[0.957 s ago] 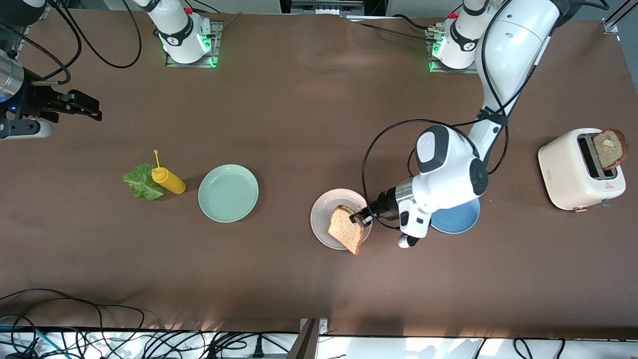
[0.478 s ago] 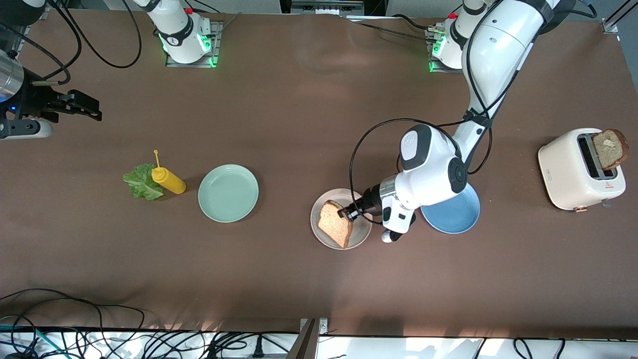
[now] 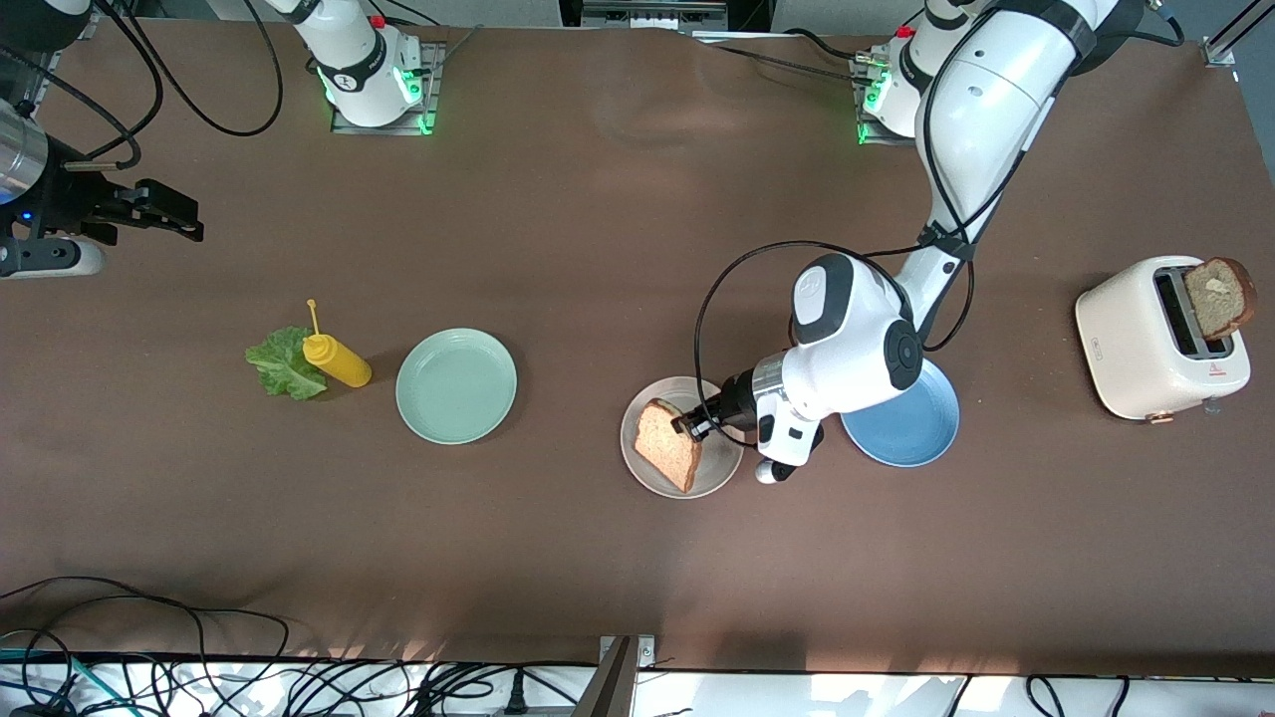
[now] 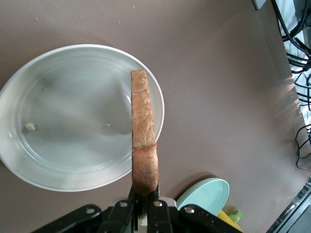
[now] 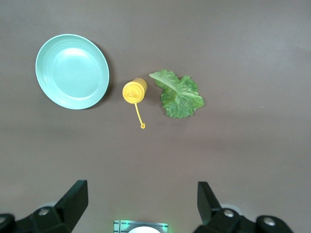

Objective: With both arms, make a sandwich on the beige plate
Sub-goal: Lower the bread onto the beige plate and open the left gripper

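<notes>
Left wrist view: the left gripper [image 4: 144, 201] sits at the bottom centre of the frame, its fingers clamped tight on the crust end of a toast slice [image 4: 143, 141]; the slice stands on edge and runs straight up the frame from the fingers, over the inner rim of the beige plate [image 4: 43, 170], which fills the left half of the picture; a few crumbs lie in the plate's well; the mint-green plate [image 4: 208, 191] peeks in at the lower right.

In the front view the same left gripper [image 3: 694, 424] is at centre frame, just over the beige plate [image 3: 637, 468]; the toast slice [image 3: 668, 444] hangs from it, tilted, above the plate's middle; the blue plate [image 3: 921, 433] lies just beside, partly under the arm's wrist; the toaster [image 3: 1136, 344] stands at the right edge of the frame with a second slice [image 3: 1219, 297] sticking up from its slot.

The right gripper [image 3: 169, 221] waits at the upper left of the front view, over bare table, fingers spread wide with nothing between them; in the right wrist view its fingertips [image 5: 73, 196] show at the bottom corners, with the mint-green plate [image 5: 72, 71], a yellow mustard bottle [image 5: 134, 91] and the lettuce leaf [image 5: 179, 93] in a row across the upper part; the bottle stands just beside the leaf.
</notes>
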You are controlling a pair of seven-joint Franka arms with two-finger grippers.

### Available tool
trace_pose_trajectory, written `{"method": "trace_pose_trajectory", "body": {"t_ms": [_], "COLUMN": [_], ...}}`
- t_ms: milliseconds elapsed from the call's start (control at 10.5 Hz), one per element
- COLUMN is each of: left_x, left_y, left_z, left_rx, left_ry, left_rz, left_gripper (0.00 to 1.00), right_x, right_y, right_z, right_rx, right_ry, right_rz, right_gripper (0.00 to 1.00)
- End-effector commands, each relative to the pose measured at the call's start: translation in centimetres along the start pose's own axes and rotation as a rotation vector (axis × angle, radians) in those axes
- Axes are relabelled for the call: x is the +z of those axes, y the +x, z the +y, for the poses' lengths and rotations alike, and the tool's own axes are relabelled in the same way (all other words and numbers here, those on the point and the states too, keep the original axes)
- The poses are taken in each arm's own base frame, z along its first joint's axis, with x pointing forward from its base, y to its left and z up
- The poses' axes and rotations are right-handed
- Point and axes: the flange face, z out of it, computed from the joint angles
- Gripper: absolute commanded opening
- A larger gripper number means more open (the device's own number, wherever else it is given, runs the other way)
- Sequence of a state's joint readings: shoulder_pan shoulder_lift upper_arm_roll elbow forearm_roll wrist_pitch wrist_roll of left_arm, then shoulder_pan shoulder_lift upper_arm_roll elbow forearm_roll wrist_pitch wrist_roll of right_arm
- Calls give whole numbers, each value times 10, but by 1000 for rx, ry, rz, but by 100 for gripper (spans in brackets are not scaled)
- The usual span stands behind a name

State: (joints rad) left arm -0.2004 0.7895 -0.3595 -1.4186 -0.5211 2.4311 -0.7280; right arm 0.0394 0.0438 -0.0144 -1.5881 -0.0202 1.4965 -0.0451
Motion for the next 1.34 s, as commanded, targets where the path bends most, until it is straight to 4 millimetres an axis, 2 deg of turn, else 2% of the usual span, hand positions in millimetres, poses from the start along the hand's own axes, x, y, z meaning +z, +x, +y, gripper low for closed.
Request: {"method": "trace_pose_trajectory", "body": {"t_ms": [0,383,478,765,861,957,1052,1243], "left_x": [3,2,2,-4,-8,-7,-8,-1], "left_y": [2,4,5,10,13,13,17,18], "left_z": [2,2,1,0,0,-2,-4,-16], "left_rx": [3,2,-1,-5,-8,-9,6,35], "left_ry": [-16,-18,-18,-21,-22,-16,-7,53], "left_rz": [-1,2,3,10,13,9,14,9], "left_gripper": [0,0,12,57,80,95,100,100], "right_x": [-6,-6,-6,-6,-6,-6,-6,-6], "right_y": [-1,-1,-1,-1,-1,-1,-1,-1], "right_z": [2,1,0,1,0,0,-1,-1], "right_rx": [-7,-7,-8,-7,-8,-8,-10,-10], "right_ry": [-10,-10,-10,-10,-9,-10,-10,-10], "right_rz": [-6,-6,-6,-6,-6,-6,-6,-6], "right_gripper": [100,100,100,100,100,100,100,100]}}
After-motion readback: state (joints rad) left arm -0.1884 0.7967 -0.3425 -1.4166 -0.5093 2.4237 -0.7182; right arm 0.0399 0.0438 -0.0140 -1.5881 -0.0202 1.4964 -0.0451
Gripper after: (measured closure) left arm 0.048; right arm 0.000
